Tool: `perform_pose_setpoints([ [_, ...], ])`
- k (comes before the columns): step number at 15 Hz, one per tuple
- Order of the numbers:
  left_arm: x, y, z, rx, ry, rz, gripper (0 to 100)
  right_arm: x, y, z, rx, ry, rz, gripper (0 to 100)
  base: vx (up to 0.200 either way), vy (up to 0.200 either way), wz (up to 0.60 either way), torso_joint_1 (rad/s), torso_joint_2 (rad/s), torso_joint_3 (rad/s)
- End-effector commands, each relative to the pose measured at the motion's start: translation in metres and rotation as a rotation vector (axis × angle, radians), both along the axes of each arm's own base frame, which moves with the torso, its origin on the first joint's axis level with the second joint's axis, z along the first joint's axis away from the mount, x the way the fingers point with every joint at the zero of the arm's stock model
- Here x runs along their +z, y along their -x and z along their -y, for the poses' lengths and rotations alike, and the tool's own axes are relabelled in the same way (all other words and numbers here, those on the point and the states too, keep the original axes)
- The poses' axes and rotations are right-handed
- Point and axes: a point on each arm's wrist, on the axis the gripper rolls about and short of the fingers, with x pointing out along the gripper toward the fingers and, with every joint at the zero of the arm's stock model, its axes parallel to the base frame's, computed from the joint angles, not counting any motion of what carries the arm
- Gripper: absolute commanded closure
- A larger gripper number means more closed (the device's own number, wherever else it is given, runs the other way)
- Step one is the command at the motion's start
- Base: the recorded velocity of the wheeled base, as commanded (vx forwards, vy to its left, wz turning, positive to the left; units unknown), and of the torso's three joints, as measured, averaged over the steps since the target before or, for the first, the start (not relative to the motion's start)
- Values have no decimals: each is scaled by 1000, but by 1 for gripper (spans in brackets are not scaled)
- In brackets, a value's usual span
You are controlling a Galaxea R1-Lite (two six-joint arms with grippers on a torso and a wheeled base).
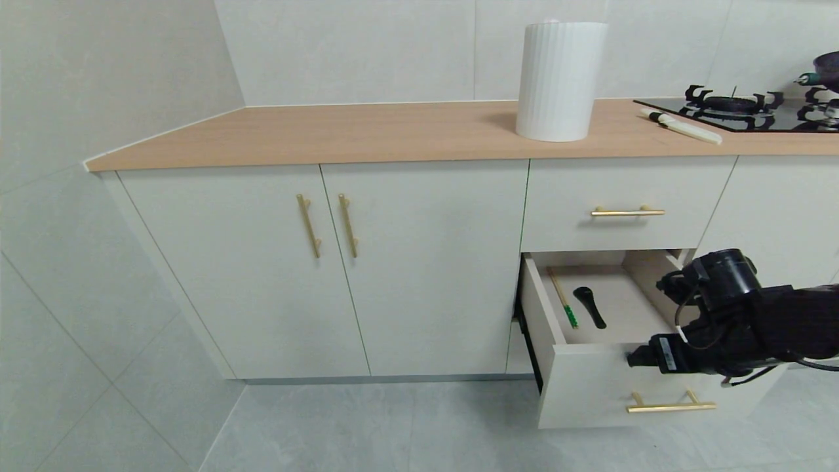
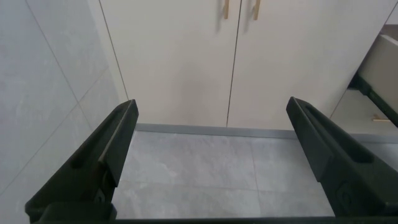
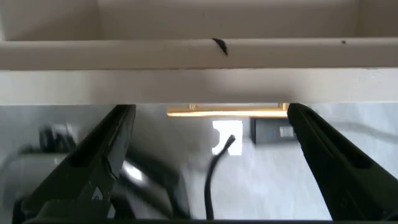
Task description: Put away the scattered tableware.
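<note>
The lower drawer [image 1: 543, 296] stands pulled out under the counter. Inside it lie a pair of wooden chopsticks [image 1: 563, 299] with green tips and a black spoon [image 1: 589, 307], side by side on the drawer floor. A pale-handled knife [image 1: 682, 126] rests on the counter beside the stove. My right gripper [image 1: 637, 358] is at the drawer's front panel, just above its gold handle [image 1: 670, 406]. In the right wrist view this gripper [image 3: 208, 158] is open and holds nothing, with the panel's top edge [image 3: 199, 78] close ahead. My left gripper [image 2: 211, 155] hangs open and empty over the floor, facing the cabinet doors.
A tall white ribbed cylinder [image 1: 560, 80] stands on the wooden counter [image 1: 328, 134]. A black gas stove [image 1: 747, 108] sits at the far right. The upper drawer [image 1: 626, 203] and the double cabinet doors [image 1: 328, 262] are shut. Grey tiled floor [image 1: 367, 426] lies open before the cabinets.
</note>
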Motion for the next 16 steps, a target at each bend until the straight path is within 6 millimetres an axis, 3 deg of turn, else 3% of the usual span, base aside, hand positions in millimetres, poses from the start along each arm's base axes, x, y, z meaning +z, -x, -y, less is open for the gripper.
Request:
perform_pose_setpoints([
  [1,0,0,0,0,2,-1,0,-10,-23,0,-7,1,1,0,0,0,0,0,0,0],
  [10,0,0,0,1,2,-1,0,-23,-97,20,-55,2,84,0,0,0,0,0,0,0],
  [16,0,0,0,1,0,-1,0,-36,-135,23,-68,1,134,0,0,0,0,0,0,0],
])
